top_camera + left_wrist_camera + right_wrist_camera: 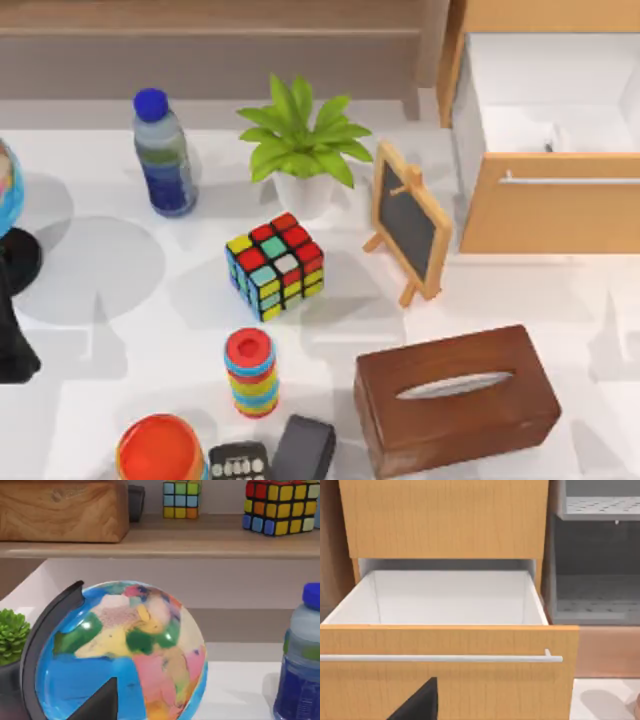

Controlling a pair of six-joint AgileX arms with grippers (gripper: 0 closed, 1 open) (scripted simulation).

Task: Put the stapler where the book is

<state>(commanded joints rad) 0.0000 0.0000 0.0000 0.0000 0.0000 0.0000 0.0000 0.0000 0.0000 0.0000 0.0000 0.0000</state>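
Top view: a white table (100,400) is shown carrying assorted items. Along the far edge a water bottle (163,155) with a blue cap and a potted plant (300,150) are set upright. A Rubik's cube (275,265) is placed near the table's middle, with a small chalkboard easel (408,222) to its right. Toward the near edge a wooden tissue box (455,398) is laid, and to its left a stack of coloured rings (250,373) is stood. At the near edge an orange bowl (160,450), a calculator (238,463) and a dark grey object (303,448) are lined up. The last lies just beside the calculator and may be the stapler, but its kind cannot be told. At the far right corner a wooden drawer (560,205) is pulled open, its white interior exposed.

At the left edge a globe (8,190) is cut by the frame, and the left arm (12,335) is seen as a dark form just before it.

Left wrist view: the left gripper (100,702) is held facing the globe at close range, with the bottle to one side. Whether it is open or closed cannot be told, and nothing is seen in its hold.

Right wrist view: the right gripper (417,702) is held before the drawer front and its bar handle (440,658). Its opening likewise cannot be told.
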